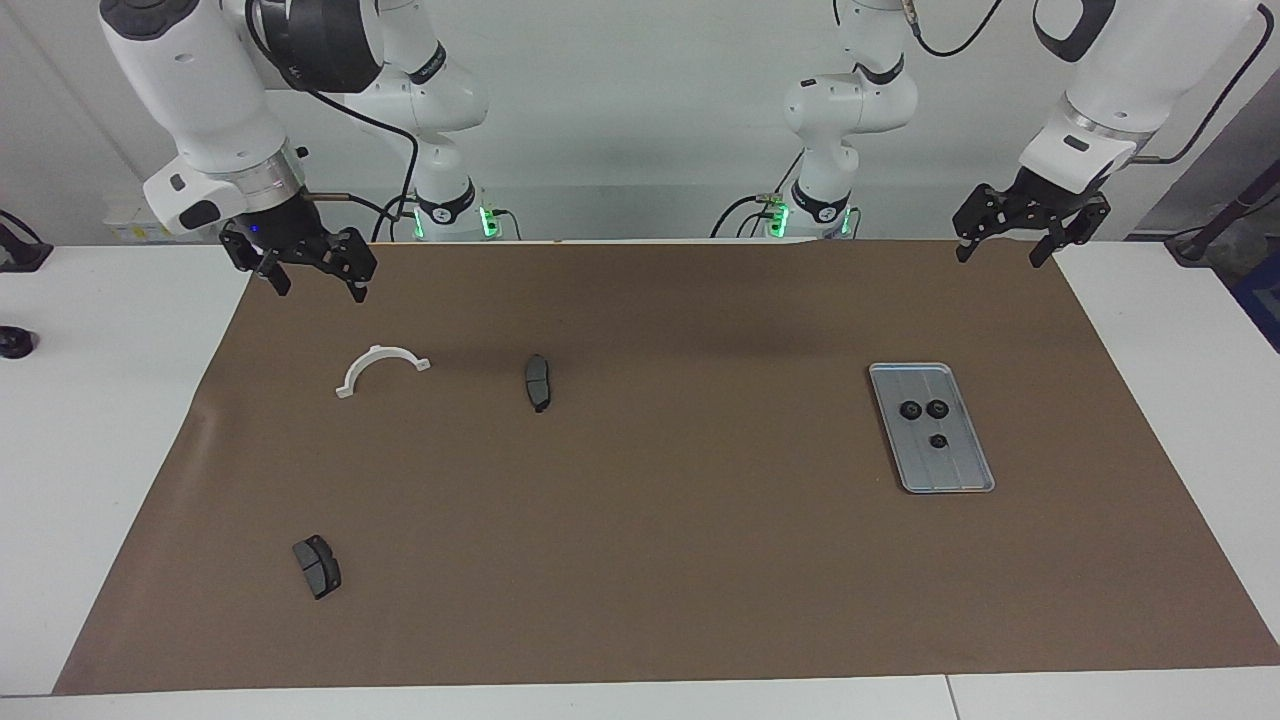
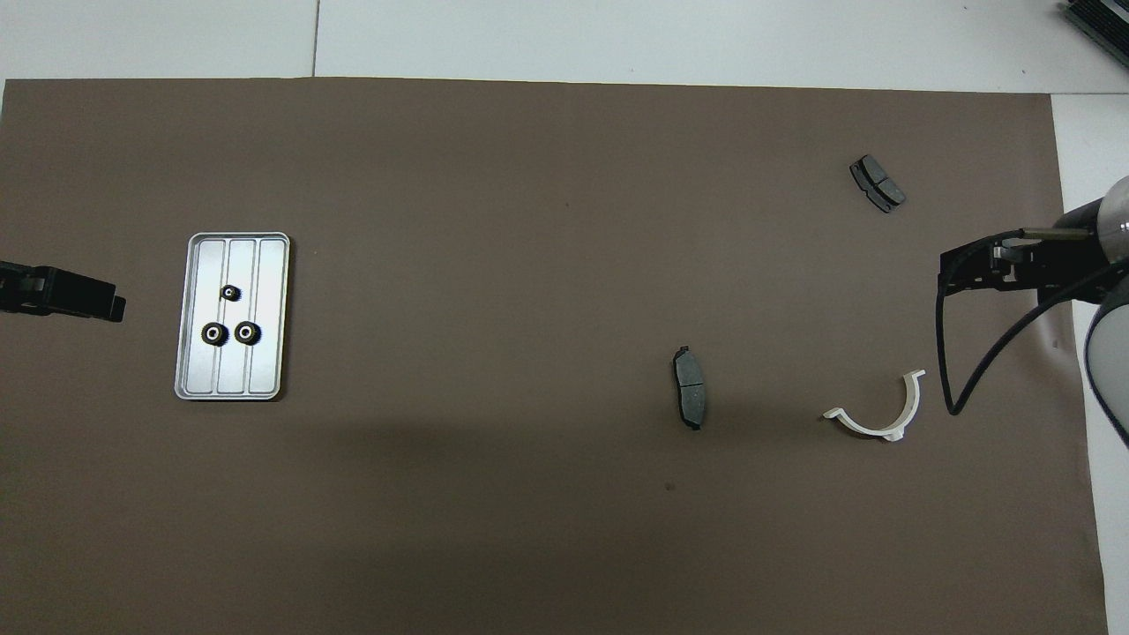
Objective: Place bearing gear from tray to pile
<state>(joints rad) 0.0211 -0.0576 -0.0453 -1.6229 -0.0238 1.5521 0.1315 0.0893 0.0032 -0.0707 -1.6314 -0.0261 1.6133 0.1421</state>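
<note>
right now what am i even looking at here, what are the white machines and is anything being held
Two white robot arms at a table with a brown mat. One picture faces them from across the table; the other looks down from above their end. The left gripper and right gripper both hang open and empty over the mat's edges. A metal tray holds three small black gears. Also on the mat: a white half-ring bracket and two dark brake pads. Nothing is held.
</note>
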